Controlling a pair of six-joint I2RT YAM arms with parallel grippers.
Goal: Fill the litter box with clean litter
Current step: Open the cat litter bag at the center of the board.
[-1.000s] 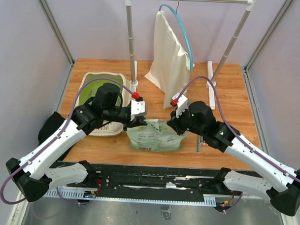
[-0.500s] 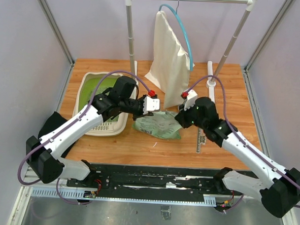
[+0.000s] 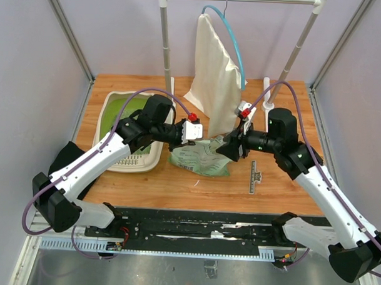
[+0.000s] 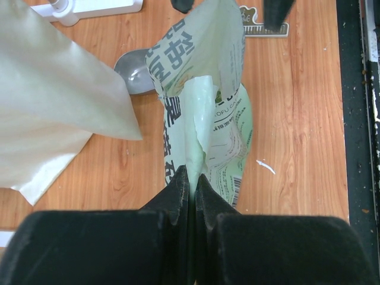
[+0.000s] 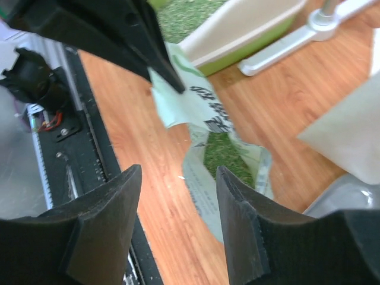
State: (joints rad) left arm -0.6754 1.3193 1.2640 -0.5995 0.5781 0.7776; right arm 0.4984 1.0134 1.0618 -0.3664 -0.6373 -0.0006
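**Open in front, crowded behind**

The near strip of the table (image 3: 195,194) in front of the green bag (image 3: 199,160) lies bare; so does its right rear corner beyond the right arm. The far-left part of the litter box (image 3: 128,168) is open overhead, while the left arm crosses its middle. The left pincer (image 3: 199,140), clamped on the bag's raised lip, blocks the gap between box and bag; the right pincer (image 3: 231,150), jaws spread, crowds the bag's right edge. Behind the bag a cream cloth (image 3: 215,74) hangs between two rack posts (image 3: 165,54); a grey strip (image 3: 255,176) lies right of the bag.
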